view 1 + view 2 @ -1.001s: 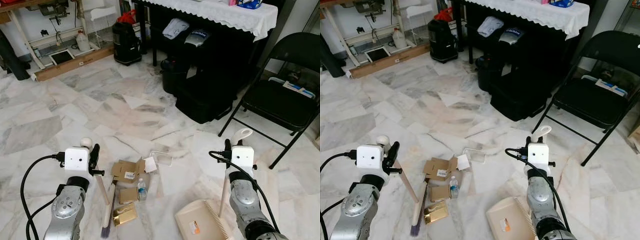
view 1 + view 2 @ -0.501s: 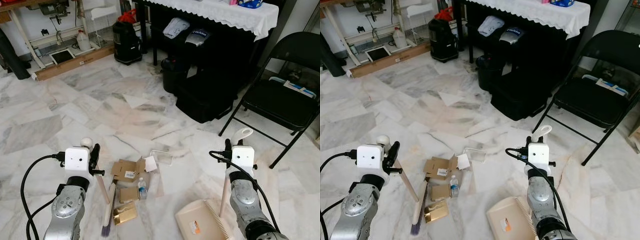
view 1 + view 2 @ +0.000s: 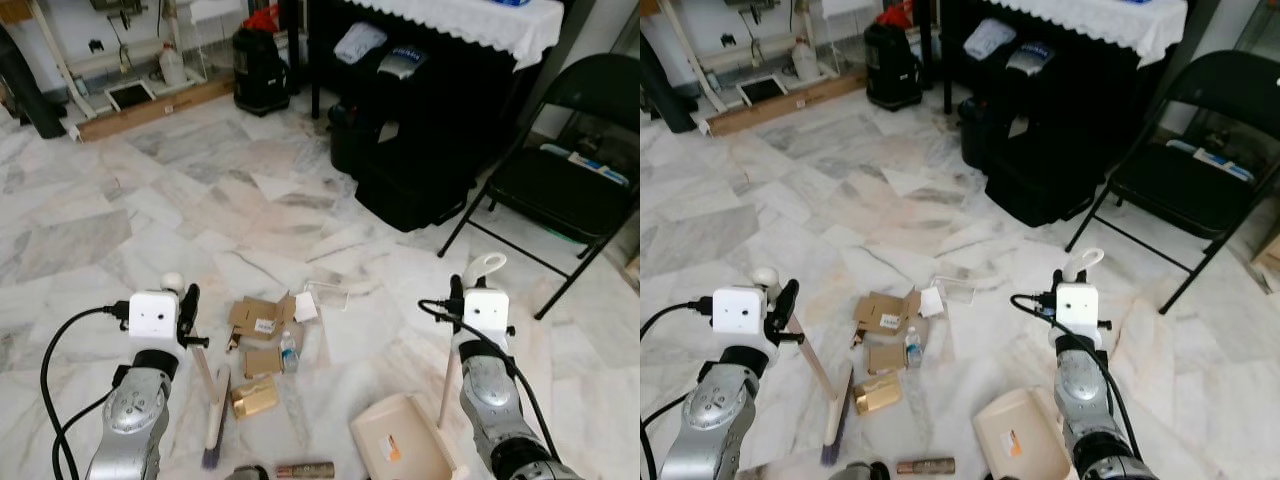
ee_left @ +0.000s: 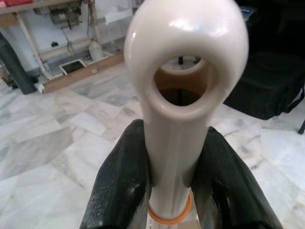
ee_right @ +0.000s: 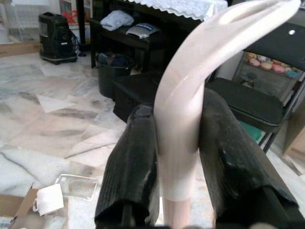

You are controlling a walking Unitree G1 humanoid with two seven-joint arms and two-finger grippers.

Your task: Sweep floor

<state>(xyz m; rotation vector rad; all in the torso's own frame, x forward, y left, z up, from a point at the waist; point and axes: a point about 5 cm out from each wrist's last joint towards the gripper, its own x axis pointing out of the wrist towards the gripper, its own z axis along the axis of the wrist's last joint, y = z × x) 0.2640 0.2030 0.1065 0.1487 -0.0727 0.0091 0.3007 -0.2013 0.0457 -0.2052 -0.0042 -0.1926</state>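
Marble-tiled floor [image 3: 150, 230], seen from the head: cardboard scraps [image 3: 258, 318], a small plastic bottle [image 3: 288, 352] and a gold box [image 3: 254, 397] strewn between the cream long-handled broom [image 3: 213, 415] and the cream plastic dustpan [image 3: 405, 448], presumably to flank the litter. From the left wrist: left gripper [image 4: 174, 179] pinched on the broom's looped handle top. From the right wrist: right gripper [image 5: 177, 157] clamped around the dustpan's curved upright handle, likely for steadiness.

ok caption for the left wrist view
Left pincer shut on the broom handle, marble floor beyond.

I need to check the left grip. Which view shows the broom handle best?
The left wrist view: the fingers clamp the broom handle up close. The eye views show the left gripper holding it from behind.
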